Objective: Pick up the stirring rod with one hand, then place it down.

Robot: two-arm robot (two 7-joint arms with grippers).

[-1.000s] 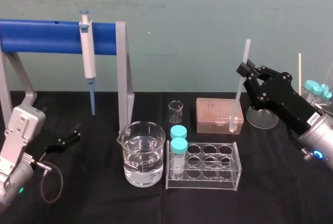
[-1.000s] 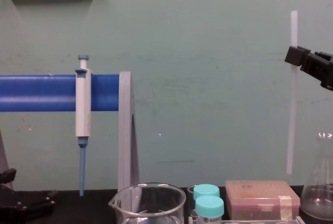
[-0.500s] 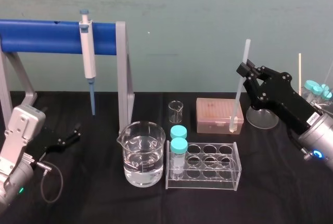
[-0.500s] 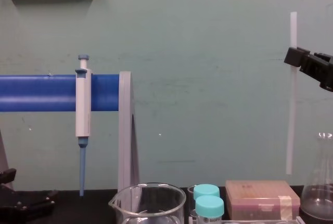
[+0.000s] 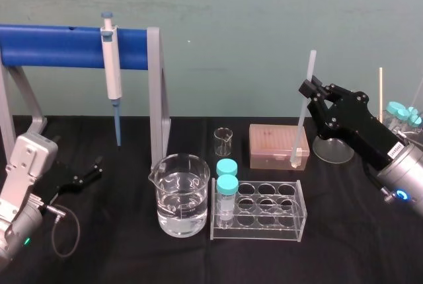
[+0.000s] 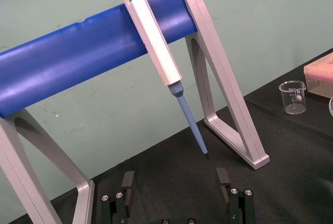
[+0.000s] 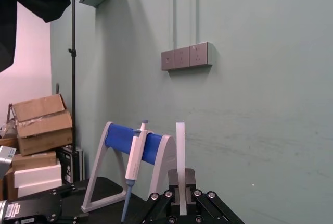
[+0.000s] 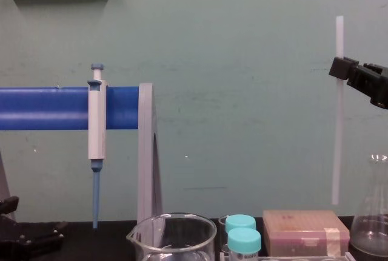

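The stirring rod (image 5: 304,109) is a thin white translucent stick, held nearly upright in the air above the pink tip box (image 5: 277,145). My right gripper (image 5: 308,90) is shut on the rod's upper part, with a short length sticking out above the jaws. From the chest view the rod (image 8: 337,139) hangs vertically, its lower end just above the box, and the right gripper (image 8: 341,68) clamps it near the top. In the right wrist view the rod (image 7: 180,148) rises from between the black fingers. My left gripper (image 6: 175,182) rests open on the black table at the far left (image 5: 92,168).
A white pipette with a blue tip (image 5: 111,72) hangs on the blue-barred stand (image 5: 59,46). A beaker of water (image 5: 180,195), a clear tube rack (image 5: 264,211) with two teal-capped tubes, a small beaker (image 5: 223,141) and a glass flask (image 5: 334,148) stand mid-table.
The right gripper and the rod have drifted slightly left and down. The left arm has not moved.
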